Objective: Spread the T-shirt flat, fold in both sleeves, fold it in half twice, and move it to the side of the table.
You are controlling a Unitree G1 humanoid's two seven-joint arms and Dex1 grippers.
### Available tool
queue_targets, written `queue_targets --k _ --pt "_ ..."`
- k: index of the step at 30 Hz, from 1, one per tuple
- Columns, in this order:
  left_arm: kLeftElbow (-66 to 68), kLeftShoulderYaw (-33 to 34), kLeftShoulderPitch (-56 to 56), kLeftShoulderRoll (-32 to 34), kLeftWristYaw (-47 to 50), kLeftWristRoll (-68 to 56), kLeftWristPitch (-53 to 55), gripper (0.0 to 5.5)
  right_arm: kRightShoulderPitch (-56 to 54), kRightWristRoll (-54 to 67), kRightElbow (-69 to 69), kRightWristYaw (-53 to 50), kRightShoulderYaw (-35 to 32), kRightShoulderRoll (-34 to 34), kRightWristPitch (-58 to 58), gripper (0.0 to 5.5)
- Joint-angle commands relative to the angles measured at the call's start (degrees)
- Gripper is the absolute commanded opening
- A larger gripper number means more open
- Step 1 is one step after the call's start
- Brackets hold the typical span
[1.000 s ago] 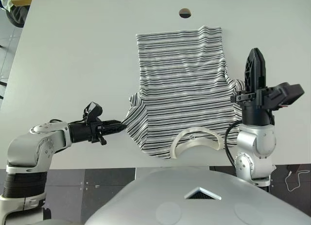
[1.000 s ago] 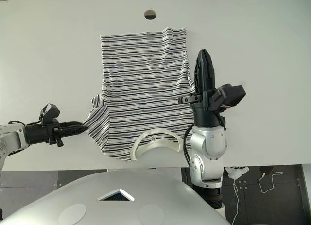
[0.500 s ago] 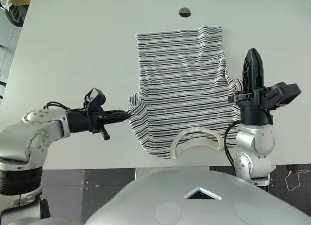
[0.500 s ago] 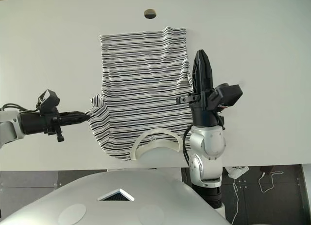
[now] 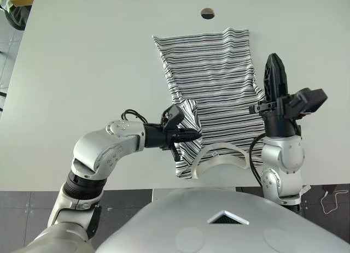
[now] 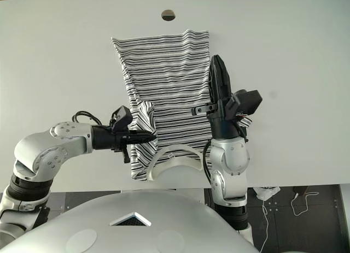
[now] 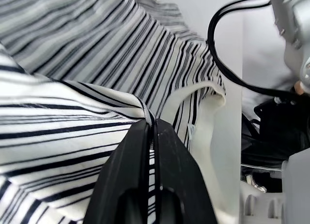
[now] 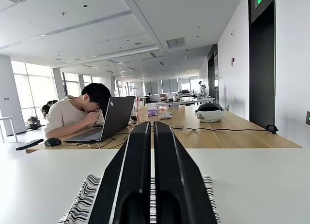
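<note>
A black-and-white striped T-shirt (image 5: 216,67) lies on the white table (image 5: 82,62), its white collar (image 5: 221,154) toward the near edge. My left gripper (image 5: 198,135) is shut on the left sleeve (image 5: 186,113) and holds it over the shirt's body, so the left side lies folded inward. In the left wrist view the closed fingers (image 7: 140,151) pinch striped cloth (image 7: 58,137). My right gripper (image 5: 272,62) points forward beside the shirt's right edge, shut and holding nothing; it is also seen from its own wrist (image 8: 151,125).
A round cable hole (image 5: 207,13) lies in the table just beyond the shirt's hem. Bare tabletop stretches to the left and far right (image 6: 306,56). The table's front edge (image 5: 136,187) runs just below the collar.
My left gripper has carried the sleeve rightward from beside the shirt onto its body, folding the left side in. The right gripper has shifted slightly left, still pointing forward.
</note>
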Motion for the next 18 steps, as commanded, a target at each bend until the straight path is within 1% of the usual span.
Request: queue_targets --k 1,3,4,6,7,8,10,13,16,18 --pt "2.19 -4.42 1.07 2.19 2.0 5.51 -1.95 0.5 1.64 -0.38 -3.44 -2.01 -2.78 -1.96 7.22 0.49" --pt "1.8 -5.06 2.29 2.82 2.08 6.58 -2.88 0.79 3.46 -1.08 -7.06 -3.02 -7.6 -5.5 13.9 0.84" --pt "1.31 -4.57 3.29 2.97 2.33 6.53 -3.2 0.99 4.76 -0.11 -7.67 -2.52 -11.71 -8.56 18.08 1.08" --pt "0.22 -2.85 5.25 2.62 3.17 5.85 -3.62 1.23 7.81 2.19 -7.23 -0.65 -19.0 -13.82 25.26 1.38" --pt "-0.59 -1.68 6.18 2.11 3.63 5.17 -3.8 1.38 9.65 3.34 -6.55 0.66 -22.0 -15.91 28.25 1.54" --pt "-1.72 -0.24 7.19 1.44 3.99 4.12 -3.96 1.41 11.74 4.25 -5.99 2.1 -24.18 -17.57 30.7 1.76" --pt "-4.44 3.4 9.02 0.4 4.33 1.36 -4.16 1.41 16.17 5.28 -5.01 5.03 -26.38 -19.85 34.44 2.1" --pt "-7.23 6.73 10.51 -0.03 4.84 -1.12 -3.82 1.41 18.17 6.99 -3.16 7.78 -27.65 -20.97 37.76 2.1" --pt "-9.39 9.18 11.52 -0.95 5.85 -3.67 -3.29 1.41 14.72 9.9 0.92 10.15 -28.43 -21.5 40.71 2.1" --pt "-9.81 9.22 11.85 -1.61 6.62 -4.21 -3.46 1.41 11.41 11.56 4.3 11.81 -28.18 -21.73 42.16 2.1"
